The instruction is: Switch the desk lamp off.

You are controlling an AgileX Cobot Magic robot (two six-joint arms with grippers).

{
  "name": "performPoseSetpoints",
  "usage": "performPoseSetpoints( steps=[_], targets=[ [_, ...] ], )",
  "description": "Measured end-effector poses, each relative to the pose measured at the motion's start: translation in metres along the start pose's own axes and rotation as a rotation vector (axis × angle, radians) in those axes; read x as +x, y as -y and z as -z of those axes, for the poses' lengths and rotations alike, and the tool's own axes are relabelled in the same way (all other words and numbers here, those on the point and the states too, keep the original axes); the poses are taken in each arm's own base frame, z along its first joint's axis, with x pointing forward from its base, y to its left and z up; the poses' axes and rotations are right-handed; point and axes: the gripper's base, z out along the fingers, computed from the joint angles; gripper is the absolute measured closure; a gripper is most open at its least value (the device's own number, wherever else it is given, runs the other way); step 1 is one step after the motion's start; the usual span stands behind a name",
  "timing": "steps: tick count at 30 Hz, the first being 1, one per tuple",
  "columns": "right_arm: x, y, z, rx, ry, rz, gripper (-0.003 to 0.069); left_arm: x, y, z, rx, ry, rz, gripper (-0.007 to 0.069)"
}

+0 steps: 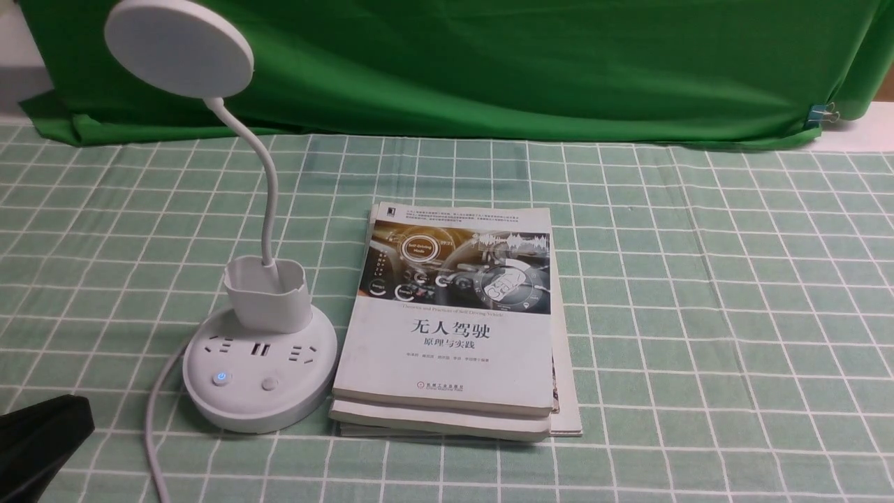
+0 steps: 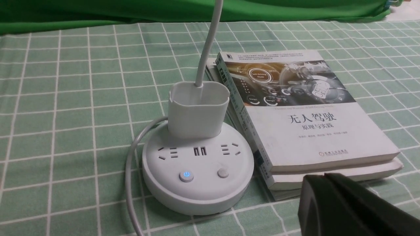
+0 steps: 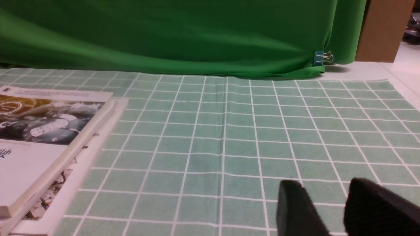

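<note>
Evidently the desk lamp (image 1: 258,363) stands just left of the stacked books (image 1: 447,328), its blue-lit button (image 2: 186,176) near the left gripper (image 2: 323,180), whose fingers are pressed together and empty, while the right gripper (image 3: 325,191) sits parted and idle; an off-centre poke risks pressing the neighbouring button (image 2: 223,172).

Front high; wrists low, seemingly sharing the books (image 1: 447,328).

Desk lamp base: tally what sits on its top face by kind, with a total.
Buttons: 2 (one lit blue)
Socket groups: 2
USB slots: 2
Cup holder: 1
Total: 7
</note>
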Motion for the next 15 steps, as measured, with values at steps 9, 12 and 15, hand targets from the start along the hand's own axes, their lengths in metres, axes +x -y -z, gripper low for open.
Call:
performPoseSetpoints(
  steps=[9, 12, 15],
  targets=[
    [0.000, 0.000, 0.000, 0.000, 0.000, 0.000, 0.0417, 0.002, -0.005, 0.002, -0.071, 0.045, -0.030, 0.0624],
    [0.000, 0.000, 0.000, 0.000, 0.000, 0.000, 0.0417, 0.011, -0.010, 0.004, -0.143, 0.111, -0.013, 0.0624],
    [0.000, 0.000, 0.000, 0.000, 0.000, 0.000, 0.0417, 0.028, -0.014, 0.003, -0.214, 0.149, 0.003, 0.0624]
  ],
)
